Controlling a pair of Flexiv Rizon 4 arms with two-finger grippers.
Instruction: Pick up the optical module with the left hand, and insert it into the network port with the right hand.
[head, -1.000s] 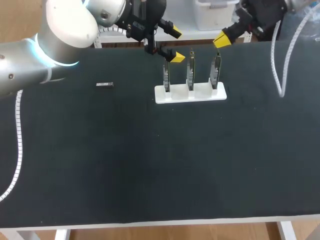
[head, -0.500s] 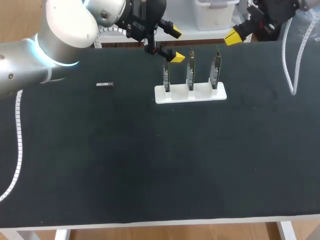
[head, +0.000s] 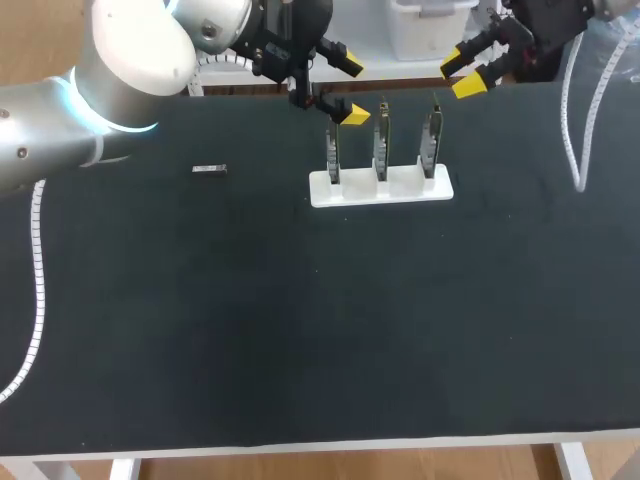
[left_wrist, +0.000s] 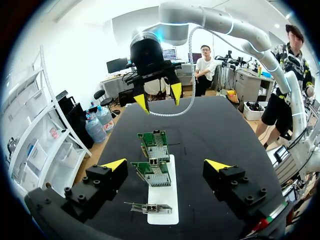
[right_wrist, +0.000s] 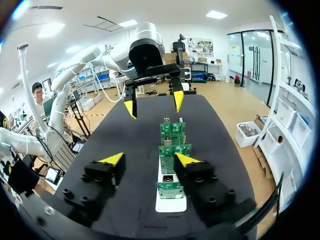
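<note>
The optical module (head: 209, 170), a small dark block, lies alone on the black table left of the white stand (head: 400, 187). Three upright green network cards (head: 380, 150) are slotted into the stand. My left gripper (head: 350, 90) hangs open just behind the leftmost card, holding nothing. My right gripper (head: 461, 75) is open and empty at the table's far edge, behind and right of the stand. In the left wrist view, the cards (left_wrist: 155, 160) stand ahead of the left gripper (left_wrist: 166, 165) and the right gripper (left_wrist: 159, 97) faces it. In the right wrist view, the cards (right_wrist: 172, 145) lie ahead of the right gripper (right_wrist: 149, 159).
The black mat (head: 300, 320) stretches wide in front of the stand. White spiral cables hang at the left edge (head: 38, 290) and at the right (head: 570, 120) by the arms.
My right gripper has drawn back and to the right, away from the rightmost card, and gone from shut to open. The left arm, module and stand have not moved.
</note>
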